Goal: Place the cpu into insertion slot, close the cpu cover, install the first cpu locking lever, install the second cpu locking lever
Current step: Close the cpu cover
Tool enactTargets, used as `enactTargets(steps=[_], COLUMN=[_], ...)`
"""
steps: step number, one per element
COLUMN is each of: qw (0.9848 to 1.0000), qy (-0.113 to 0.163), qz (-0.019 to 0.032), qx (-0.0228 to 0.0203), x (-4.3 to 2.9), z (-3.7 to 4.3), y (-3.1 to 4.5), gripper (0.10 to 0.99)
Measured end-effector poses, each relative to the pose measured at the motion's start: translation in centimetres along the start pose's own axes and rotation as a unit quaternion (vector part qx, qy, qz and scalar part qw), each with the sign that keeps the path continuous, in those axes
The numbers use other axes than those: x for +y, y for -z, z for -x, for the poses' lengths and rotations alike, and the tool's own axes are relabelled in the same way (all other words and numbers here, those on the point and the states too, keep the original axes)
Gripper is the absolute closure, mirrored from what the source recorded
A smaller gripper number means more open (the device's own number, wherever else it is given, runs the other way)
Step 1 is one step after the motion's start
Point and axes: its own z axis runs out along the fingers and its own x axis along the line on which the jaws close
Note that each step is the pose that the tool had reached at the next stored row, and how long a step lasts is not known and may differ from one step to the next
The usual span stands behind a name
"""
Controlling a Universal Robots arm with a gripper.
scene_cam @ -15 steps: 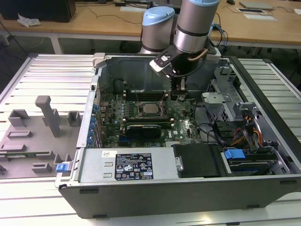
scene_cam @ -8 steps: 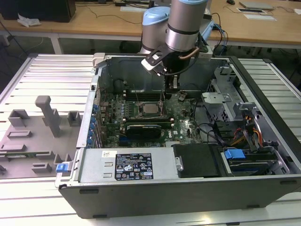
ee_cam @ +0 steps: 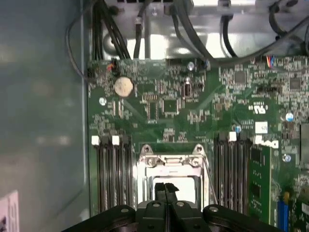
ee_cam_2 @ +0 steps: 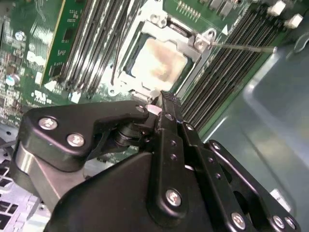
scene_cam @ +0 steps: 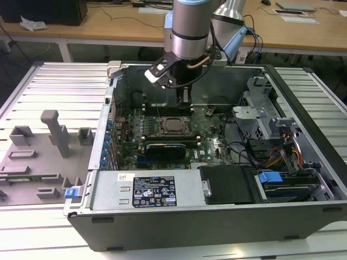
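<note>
The cpu (ee_cam_2: 157,65) lies flat in the insertion slot (scene_cam: 164,131) on the green board, its pale silvery-beige top showing through the window of the cpu cover (ee_cam_2: 186,48). The cover lies down over it. A thin metal locking lever (ee_cam_2: 244,47) sticks out free from one socket corner over the memory slots. A second thin lever (ee_cam_2: 114,67) runs along the opposite side of the socket. My gripper (ee_cam_2: 161,99) hangs just above the socket's edge, fingers shut together and holding nothing. In the exterior view the gripper (scene_cam: 184,99) stands over the board just behind the socket.
Long black memory slots (ee_cam: 112,179) flank the socket on both sides. A long black card (scene_cam: 165,147) lies in front of it. The case walls (scene_cam: 303,141), cables (ee_cam: 116,34) and a drive cage (scene_cam: 260,108) close in around. Grey fixtures (scene_cam: 54,130) stand at the exterior view's left.
</note>
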Motion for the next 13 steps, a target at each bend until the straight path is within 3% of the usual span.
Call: enactTargets(steps=[3,8,11,13], qw=[1.0,1.0,0.9991,0.997], qy=[0.0,0.01,0.043,0.077], qz=[0.0,-0.0003,-0.0012,-0.0021], qx=[0.0001,0.0,0.0001,0.0002], x=[-0.67,-0.68,-0.68,-0.68], z=[0.37,0.38,0.38,0.38], y=[-0.66,-0.7,-0.7,-0.7], gripper=[0.98,0.98,0.98,0.98])
